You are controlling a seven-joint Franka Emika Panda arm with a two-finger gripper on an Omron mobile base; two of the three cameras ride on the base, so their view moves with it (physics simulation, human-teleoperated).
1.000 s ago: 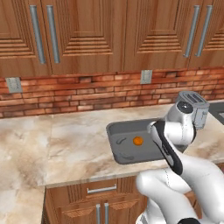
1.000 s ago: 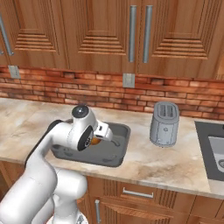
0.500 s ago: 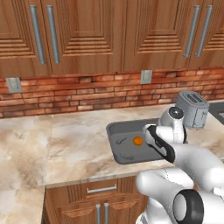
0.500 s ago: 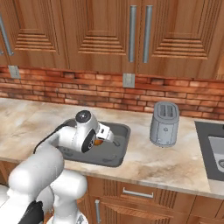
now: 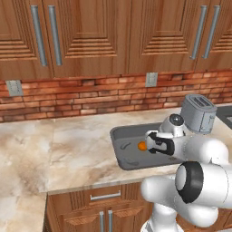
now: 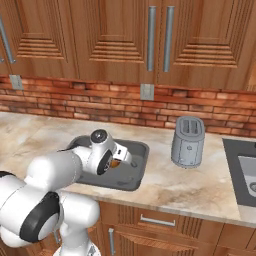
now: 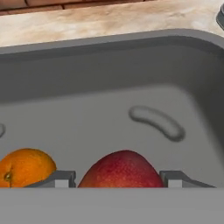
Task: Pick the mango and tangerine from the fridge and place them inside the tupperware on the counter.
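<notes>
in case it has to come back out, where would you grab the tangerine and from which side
Grip the tangerine across its widest middle, coming straight down from above. It is round, so any pair of opposite sides would do, but it lies low inside the tupperware, whose walls block a sideways approach. The mango sits between the gripper fingers, so clear that first.

Even, bright rendered light; soft shadows, no glare; hand view slightly soft.

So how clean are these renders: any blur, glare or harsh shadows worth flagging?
Hand view: sharp, soft even light, no glare; the red-orange oval mango and round bright orange tangerine are partly hidden by the gripper's grey body. Left base view: crisp, faint shading inside the dark grey rectangular tupperware. Right base view: crisp, the white arm hides much of that container.
</notes>
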